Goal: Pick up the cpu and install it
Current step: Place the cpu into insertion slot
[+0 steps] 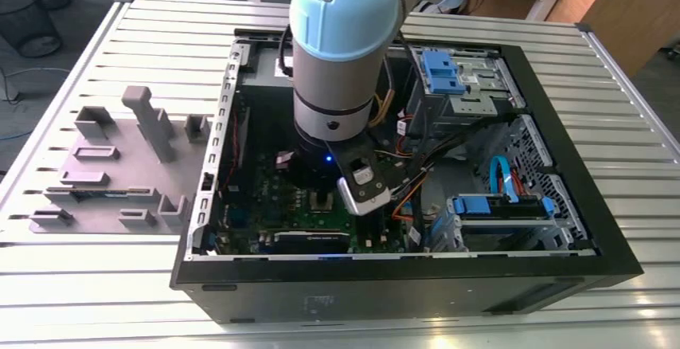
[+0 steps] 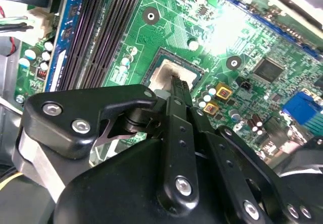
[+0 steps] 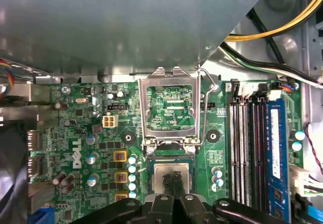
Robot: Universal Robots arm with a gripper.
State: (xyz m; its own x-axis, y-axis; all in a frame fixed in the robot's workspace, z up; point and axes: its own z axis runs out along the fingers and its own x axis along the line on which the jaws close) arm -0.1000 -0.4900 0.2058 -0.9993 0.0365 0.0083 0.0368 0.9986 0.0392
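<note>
1. the cpu [image 3: 160, 176] [image 2: 169, 72], a small square chip with a pale silver top, lies flat in the dark socket [image 3: 171, 158] on the green motherboard [image 3: 81, 133].
2. the claw [image 3: 173, 174] [image 2: 177, 82] is over the middle of the cpu in both wrist views. its two black fingers [image 3: 166, 183] are pressed together with only a thin line between them. the tips are at the chip's top, but i cannot tell whether they touch it.
3. just beside the socket, the metal load plate [image 3: 143, 108] is swung open, and the board shows through its open centre. its wire lever [image 3: 204, 113] runs along one side.
4. the black memory slots [image 3: 247, 143] [image 2: 101, 27] run alongside the socket, a little apart from it.
5. in the exterior view the arm [image 1: 340, 62] reaches straight down into the open pc case [image 1: 404, 285], which lies on its side on the slatted metal tabletop [image 1: 107, 285].
6. the grey plastic holder blocks [image 1: 117, 166] stand on the tabletop at the exterior view's left, outside the case.
</note>
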